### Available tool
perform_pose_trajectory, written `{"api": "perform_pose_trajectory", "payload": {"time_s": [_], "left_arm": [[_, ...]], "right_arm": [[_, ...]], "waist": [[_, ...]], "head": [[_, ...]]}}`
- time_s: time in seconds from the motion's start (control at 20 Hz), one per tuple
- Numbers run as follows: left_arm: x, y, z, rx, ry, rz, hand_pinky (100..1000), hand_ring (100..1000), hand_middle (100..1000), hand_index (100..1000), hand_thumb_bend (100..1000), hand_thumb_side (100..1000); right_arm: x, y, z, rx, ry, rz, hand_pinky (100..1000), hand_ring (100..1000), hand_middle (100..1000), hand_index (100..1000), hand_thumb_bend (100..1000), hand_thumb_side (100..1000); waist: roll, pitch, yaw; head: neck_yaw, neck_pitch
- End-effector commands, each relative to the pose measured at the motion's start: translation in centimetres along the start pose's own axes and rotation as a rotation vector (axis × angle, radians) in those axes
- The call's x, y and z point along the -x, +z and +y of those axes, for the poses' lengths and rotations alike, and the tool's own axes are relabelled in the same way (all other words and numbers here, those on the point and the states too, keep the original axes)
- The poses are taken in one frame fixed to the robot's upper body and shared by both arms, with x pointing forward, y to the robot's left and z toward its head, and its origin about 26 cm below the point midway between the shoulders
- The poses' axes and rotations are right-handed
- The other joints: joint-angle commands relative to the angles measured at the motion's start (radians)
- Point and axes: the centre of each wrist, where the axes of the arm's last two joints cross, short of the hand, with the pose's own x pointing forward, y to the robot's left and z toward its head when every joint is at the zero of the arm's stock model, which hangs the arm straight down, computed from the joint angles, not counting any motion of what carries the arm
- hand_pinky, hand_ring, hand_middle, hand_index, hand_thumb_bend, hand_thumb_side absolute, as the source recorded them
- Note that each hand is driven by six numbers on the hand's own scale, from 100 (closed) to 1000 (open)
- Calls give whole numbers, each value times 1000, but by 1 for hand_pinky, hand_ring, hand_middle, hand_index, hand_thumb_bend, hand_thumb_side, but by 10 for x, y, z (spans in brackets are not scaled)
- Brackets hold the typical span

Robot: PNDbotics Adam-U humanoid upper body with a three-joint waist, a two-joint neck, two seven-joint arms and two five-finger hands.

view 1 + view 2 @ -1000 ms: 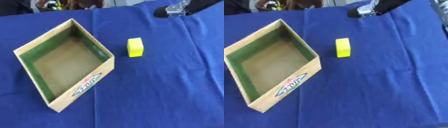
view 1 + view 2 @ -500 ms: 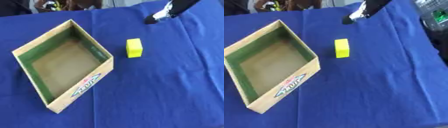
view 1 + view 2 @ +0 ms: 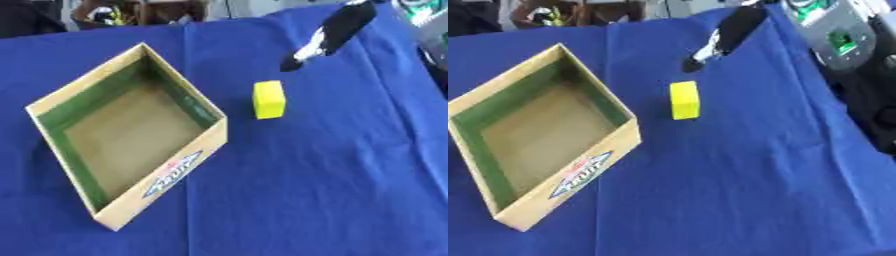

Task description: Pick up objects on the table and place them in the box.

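Note:
A small yellow block point(image 3: 269, 99) stands on the blue cloth, just right of the cardboard box point(image 3: 171, 175). The box is open-topped, with green inner walls, a bare brown floor and a printed logo on its near side; nothing lies inside it. My right hand point(image 3: 328, 35), black with silver, reaches in from the upper right with its fingers stretched out straight and pointing down-left. Its fingertips point(image 3: 291, 64) hang a short way beyond the block's far side and do not touch it. The hand holds nothing. My left hand shows in neither view.
A blue cloth point(image 3: 332, 190) covers the whole table. The grey body of my right hand, with a green part, hangs over the table's right edge. Dark clutter point(image 3: 114, 12) lines the far edge.
My right hand has come down and to the left from the far right corner, towards the yellow block. The block and the box have stayed where they were.

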Motion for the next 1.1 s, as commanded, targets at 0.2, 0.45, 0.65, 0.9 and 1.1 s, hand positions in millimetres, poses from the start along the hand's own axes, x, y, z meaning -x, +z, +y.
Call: {"api": "perform_pose_trajectory", "payload": {"time_s": [0.2, 0.45, 0.65, 0.9, 1.1], "left_arm": [[-7, -6, -2, 4, 18, -29, 739, 808, 830, 968, 100, 1000], [-7, -6, -3, 4, 24, -30, 739, 807, 827, 966, 100, 1000], [-7, -5, -4, 1, 32, -27, 739, 815, 825, 965, 100, 1000], [-7, -5, -5, -1, 38, -23, 739, 814, 839, 962, 100, 1000], [-7, -5, -5, -2, 42, -23, 739, 812, 835, 959, 100, 1000]], "right_arm": [[2, 0, 5, -16, -27, -31, 897, 958, 912, 956, 693, 492], [3, 1, 10, -27, -38, -34, 895, 952, 903, 953, 693, 488], [6, -1, 21, -39, -46, -8, 890, 944, 884, 941, 691, 492], [6, -4, 30, -38, -39, 15, 885, 938, 877, 929, 679, 464], [9, -8, 37, -55, -48, 29, 881, 934, 871, 922, 675, 457]], "waist": [[1, -12, 3], [1, -8, 3], [1, 0, 2], [2, 9, 3], [2, 14, 5]], "head": [[2, -13], [7, -15], [13, -22], [14, -19], [19, -15]]}}
